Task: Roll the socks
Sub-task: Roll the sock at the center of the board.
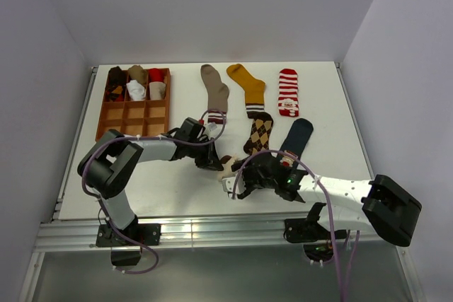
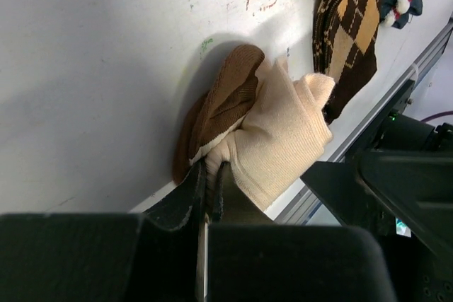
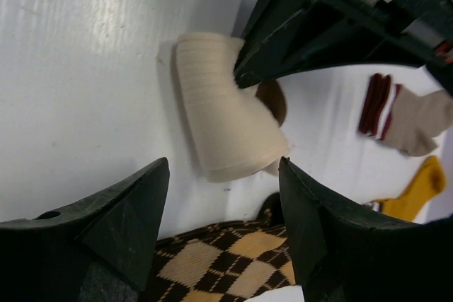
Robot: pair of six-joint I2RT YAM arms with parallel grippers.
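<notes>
While in left claw, cream-and-brown sock.

I count six loose socks on the table: one taupe sock, one mustard sock, one striped sock, one argyle sock, one navy sock and one cream-and-brown sock. One wooden grid tray sits upper left; I can't count its rolled bundles.

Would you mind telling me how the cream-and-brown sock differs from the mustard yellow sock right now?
The cream-and-brown sock is bunched into a loose roll; the mustard yellow sock lies flat at full length. The left hand pinches the cream-and-brown sock; nothing touches the mustard yellow sock. Both rest on the white table.
</notes>
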